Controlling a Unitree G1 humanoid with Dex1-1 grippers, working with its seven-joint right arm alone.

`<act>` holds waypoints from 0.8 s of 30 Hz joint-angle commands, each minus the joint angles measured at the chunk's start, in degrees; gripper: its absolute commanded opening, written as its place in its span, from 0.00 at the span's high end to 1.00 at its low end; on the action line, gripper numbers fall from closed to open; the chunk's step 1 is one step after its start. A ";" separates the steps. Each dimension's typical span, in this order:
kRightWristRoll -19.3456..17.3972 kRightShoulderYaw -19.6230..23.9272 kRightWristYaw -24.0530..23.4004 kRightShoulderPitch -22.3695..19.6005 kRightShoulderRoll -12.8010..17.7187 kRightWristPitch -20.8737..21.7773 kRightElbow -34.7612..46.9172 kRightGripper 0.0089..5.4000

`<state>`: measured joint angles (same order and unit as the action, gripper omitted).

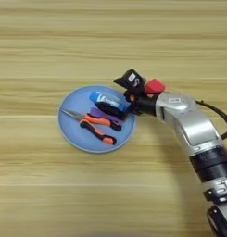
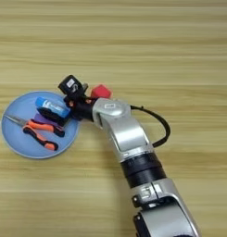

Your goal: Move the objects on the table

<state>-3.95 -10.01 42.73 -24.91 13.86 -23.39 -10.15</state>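
Pliers (image 1: 94, 125): lying on the blue plate (image 1: 71, 134), handles toward the right.
Purple block (image 1: 100, 113): on the plate, just beyond the pliers, partly hidden by the black part of the blue item.
Red cube (image 1: 154, 85): on the table (image 1: 110, 41), right of the plate, beside the wrist.
Right gripper (image 1: 110, 105): over the plate's right part; a blue item lies by its fingers; grip cannot be told.

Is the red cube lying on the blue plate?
No, the red cube sits on the table just outside the plate, beside the gripper, while the pliers lie on the plate.
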 commanded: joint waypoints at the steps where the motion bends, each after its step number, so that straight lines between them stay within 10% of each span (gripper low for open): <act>1: 0.20 0.07 -1.26 -4.45 -0.10 2.12 0.10 0.02; 24: 4.31 -1.94 -3.61 -7.92 -2.51 7.82 -13.91 0.48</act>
<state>0.15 -13.04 40.51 -28.21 11.04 -17.08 -24.65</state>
